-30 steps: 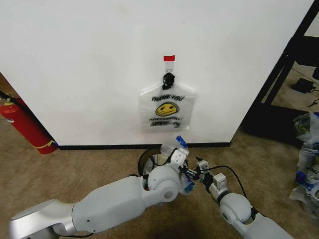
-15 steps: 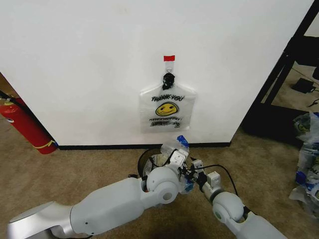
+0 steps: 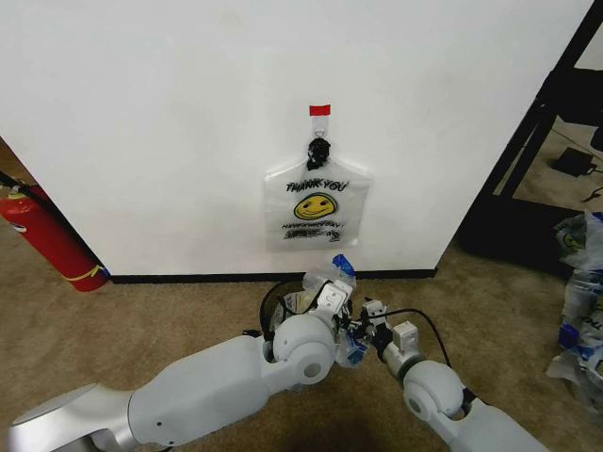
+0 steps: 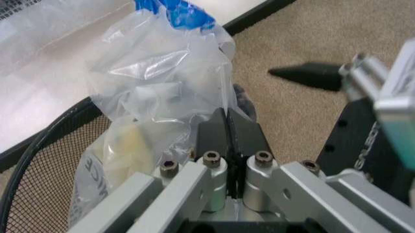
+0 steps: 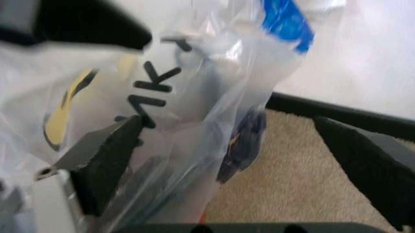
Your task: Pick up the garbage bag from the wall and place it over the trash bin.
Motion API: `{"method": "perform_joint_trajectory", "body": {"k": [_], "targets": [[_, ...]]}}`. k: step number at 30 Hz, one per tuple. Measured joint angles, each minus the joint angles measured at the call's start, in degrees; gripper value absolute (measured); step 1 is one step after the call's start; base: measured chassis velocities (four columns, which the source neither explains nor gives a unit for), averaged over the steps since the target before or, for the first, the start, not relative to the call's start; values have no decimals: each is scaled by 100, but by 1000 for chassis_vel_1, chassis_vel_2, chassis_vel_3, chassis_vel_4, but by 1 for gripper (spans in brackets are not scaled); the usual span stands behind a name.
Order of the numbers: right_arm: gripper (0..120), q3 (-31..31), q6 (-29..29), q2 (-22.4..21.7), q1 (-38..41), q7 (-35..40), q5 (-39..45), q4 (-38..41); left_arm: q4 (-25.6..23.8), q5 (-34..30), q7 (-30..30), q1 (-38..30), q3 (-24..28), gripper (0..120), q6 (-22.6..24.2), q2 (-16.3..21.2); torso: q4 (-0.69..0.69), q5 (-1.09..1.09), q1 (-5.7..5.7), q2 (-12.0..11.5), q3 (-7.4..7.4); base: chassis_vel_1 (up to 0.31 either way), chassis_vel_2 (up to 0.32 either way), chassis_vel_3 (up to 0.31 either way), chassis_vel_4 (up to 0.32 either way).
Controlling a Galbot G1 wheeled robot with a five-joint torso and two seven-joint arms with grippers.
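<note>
A translucent garbage bag (image 3: 330,273) with a blue rim strip is bunched over the black mesh trash bin (image 3: 271,303), which my left arm mostly hides. My left gripper (image 3: 332,296) is shut on the bag's plastic; in the left wrist view the fingers (image 4: 214,133) pinch a fold of the bag (image 4: 155,87) beside the bin rim (image 4: 39,155). Close on its right, my right gripper (image 3: 369,311) is open. In the right wrist view the bag (image 5: 188,92), showing black letters and yellow print, hangs between its spread fingers (image 5: 104,155). A second smiley bag (image 3: 317,202) hangs from the hook on the white wall (image 3: 170,122).
A red fire extinguisher (image 3: 47,235) leans at the left by the baseboard. A black shelf frame (image 3: 528,141) stands at the right, with stuffed clear bags (image 3: 582,311) on the carpet beyond it. Bare carpet lies to the left of the bin.
My right gripper has moved left, closer to the left gripper and the bag. The left gripper keeps its hold and has barely shifted.
</note>
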Motion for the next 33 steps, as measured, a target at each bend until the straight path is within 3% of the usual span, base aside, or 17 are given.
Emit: {"method": "perform_joint_trajectory", "body": {"k": [7, 16, 28, 33], "targets": [[68, -52, -54, 238, 34, 46, 414, -206, -47, -3, 1, 19, 0, 0, -4, -14, 0, -1, 0, 0, 0, 0, 0, 0, 0], [53, -71, -397, 353, 97, 412, 887, -161, -98, -23, 8, -27, 47, 0, -4, -29, -1, -2, -1, 0, -1, 0, 0, 0, 0], [8, -89, -822, 424, 120, 770, 1134, 0, -152, -41, 31, -67, -195, 0, -14, 76, 0, 1, 0, 0, 1, 0, 0, 0, 0], [2, -86, -886, 439, 115, 910, 1191, 60, -256, -35, 37, 50, -314, 0, -15, 211, 2, 0, 0, -1, 1, 0, 0, 0, 0]]}}
